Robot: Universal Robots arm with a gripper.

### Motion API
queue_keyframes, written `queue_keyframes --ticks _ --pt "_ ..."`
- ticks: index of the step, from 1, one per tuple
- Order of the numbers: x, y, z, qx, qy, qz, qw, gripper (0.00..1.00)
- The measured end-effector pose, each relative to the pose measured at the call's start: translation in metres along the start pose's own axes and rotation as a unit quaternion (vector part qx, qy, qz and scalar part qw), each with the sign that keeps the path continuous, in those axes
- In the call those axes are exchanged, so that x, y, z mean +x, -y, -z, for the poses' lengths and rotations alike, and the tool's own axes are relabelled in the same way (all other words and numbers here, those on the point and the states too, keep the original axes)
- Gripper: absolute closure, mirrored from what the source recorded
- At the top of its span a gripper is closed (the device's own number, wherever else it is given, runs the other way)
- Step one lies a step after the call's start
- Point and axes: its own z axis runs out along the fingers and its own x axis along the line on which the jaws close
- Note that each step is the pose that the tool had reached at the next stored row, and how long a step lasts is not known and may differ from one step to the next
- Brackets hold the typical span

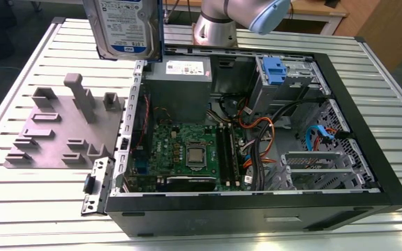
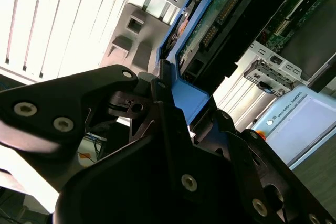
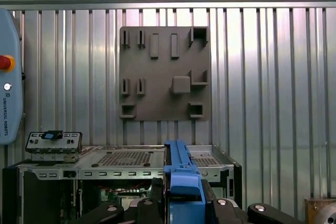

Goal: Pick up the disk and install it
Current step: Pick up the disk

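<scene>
one disk (image 1: 124,26), one open computer case (image 1: 208,217), one grey fixture plate (image 1: 54,142) and one slatted table (image 1: 33,212).

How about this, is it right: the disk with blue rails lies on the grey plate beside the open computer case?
No. The disk with blue rails is not on the grey plate beside the open computer case; the tool holds it in the air, as the exterior view shows.

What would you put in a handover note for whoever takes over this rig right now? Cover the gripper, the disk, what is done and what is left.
The gripper is shut on the disk, by its blue rail.
The disk is held in the air near the open case, at its far corner on the exterior view's left.
Done: pickup.
Left: install; the disk is not yet in the case.
</scene>
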Motion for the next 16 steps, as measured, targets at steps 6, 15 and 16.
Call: queue_keyframes --ticks 6,15,16 --pt "-0.0001 0.0052 0.0001 0.0000 0.0000 0.000 1.00000 0.64" --pt "-0.0002 0.0069 0.0000 0.0000 0.0000 0.000 1.00000 0.64" --pt "-0.0002 0.0069 0.0000 0.0000 0.0000 0.000 1.00000 0.64"
